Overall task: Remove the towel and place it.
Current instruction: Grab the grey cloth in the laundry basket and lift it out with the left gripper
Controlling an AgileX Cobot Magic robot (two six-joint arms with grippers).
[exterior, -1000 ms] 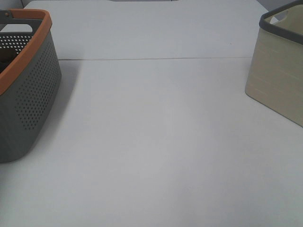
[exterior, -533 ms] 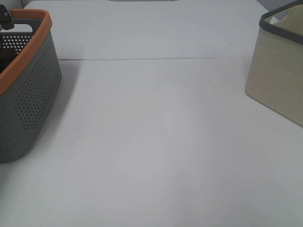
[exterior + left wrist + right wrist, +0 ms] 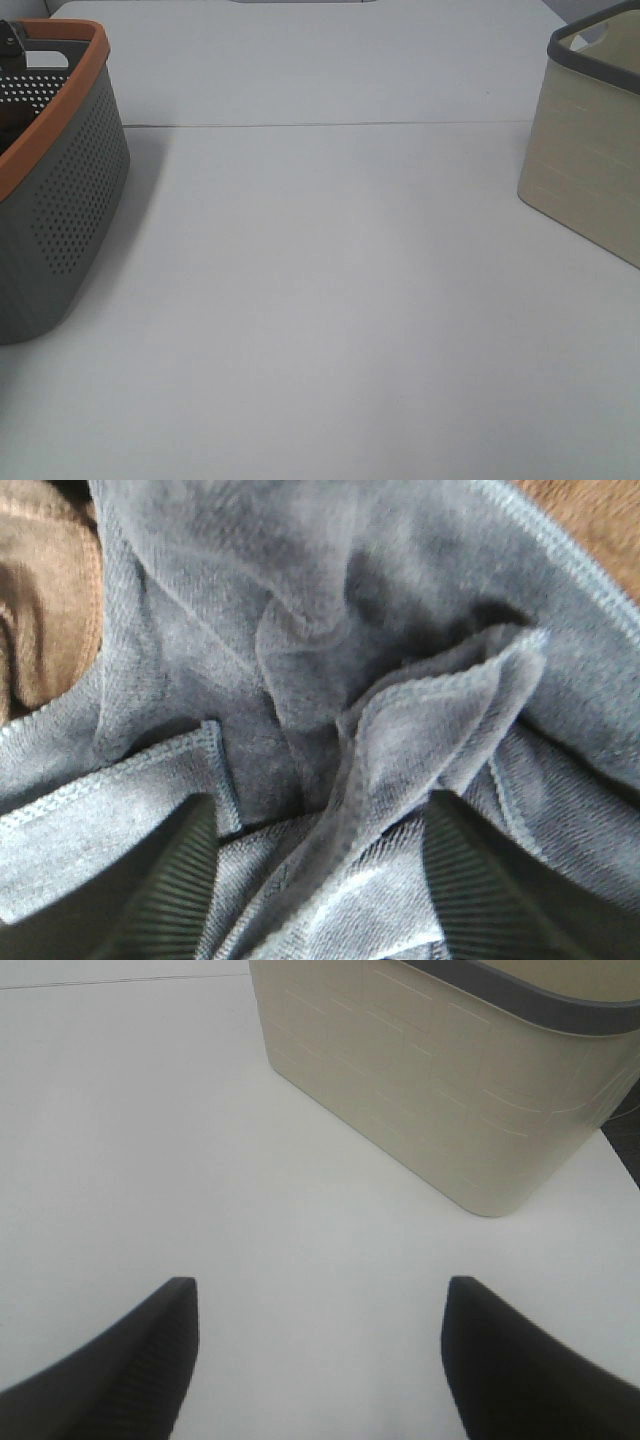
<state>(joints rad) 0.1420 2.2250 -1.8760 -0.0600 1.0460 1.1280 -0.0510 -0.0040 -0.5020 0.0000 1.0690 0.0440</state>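
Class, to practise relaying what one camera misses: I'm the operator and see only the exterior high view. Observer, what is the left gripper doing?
Observer: The left gripper sits in the dark towel, jaws apart astride a bunched fold.
Operator: Anything beside the towel?
Observer: A brown cloth lies against it.
Operator: And the other arm?
Observer: The right gripper is open and empty above the table, facing the beige basket.

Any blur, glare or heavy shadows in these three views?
Exterior high view: even, soft light; the grey basket throws a faint shadow onto the table. Left wrist view: the towel nearly fills the frame, dim and soft, hems readable. Right wrist view: bright, no glare; the right pincer is a dark blurred silhouette.
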